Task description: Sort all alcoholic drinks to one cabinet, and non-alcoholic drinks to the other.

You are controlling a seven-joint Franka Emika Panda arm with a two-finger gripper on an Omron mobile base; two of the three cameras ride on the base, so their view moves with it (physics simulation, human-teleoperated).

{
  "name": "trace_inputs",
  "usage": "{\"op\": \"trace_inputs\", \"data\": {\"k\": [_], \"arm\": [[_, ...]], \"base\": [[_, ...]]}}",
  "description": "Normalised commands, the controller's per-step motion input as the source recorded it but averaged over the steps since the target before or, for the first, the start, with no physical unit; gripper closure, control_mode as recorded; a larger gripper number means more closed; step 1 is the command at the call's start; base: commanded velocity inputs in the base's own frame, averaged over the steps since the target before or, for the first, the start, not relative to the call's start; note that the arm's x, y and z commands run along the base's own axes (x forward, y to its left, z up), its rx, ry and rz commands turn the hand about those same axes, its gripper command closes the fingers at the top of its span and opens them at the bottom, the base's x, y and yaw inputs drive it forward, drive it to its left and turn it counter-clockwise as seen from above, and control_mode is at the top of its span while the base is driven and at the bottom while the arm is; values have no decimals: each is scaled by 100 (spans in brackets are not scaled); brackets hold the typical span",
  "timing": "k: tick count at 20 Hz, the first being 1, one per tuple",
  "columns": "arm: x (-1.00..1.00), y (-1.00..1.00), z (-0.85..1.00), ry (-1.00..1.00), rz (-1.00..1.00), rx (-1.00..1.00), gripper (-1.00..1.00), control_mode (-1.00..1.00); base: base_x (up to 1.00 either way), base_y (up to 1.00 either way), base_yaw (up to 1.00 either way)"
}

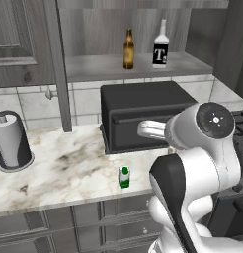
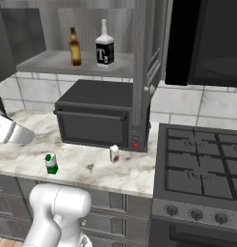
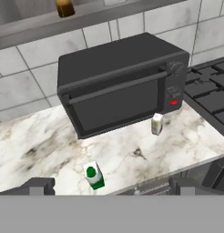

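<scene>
Here the claw hangs with jaws spread wide and empty above the marbled tabletop, the green-and-white container just ahead at its 12 o'clock. The beer bottle and the white bottle marked "T" already stand side by side on the open cabinet shelf; a small white carton sits at 2 o'clock before the toaster oven. Likely hazards: an off-centre closure tipping the light container, or shelving it beside the alcohol.
</scene>
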Motion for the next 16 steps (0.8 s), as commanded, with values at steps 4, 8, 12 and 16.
{"op": "trace_inputs", "data": {"k": [4, 8, 12, 16], "arm": [[-21, 20, -11, -4, 0, 0, -100, -100], [-8, 26, -12, -2, 0, 0, -100, -100], [-3, 27, -19, 0, 0, 0, -100, -100], [-6, 23, -21, 0, -2, 0, -100, -100]], "base": [[0, 0, 0], [0, 0, 0], [0, 0, 0], [0, 0, 0]]}}
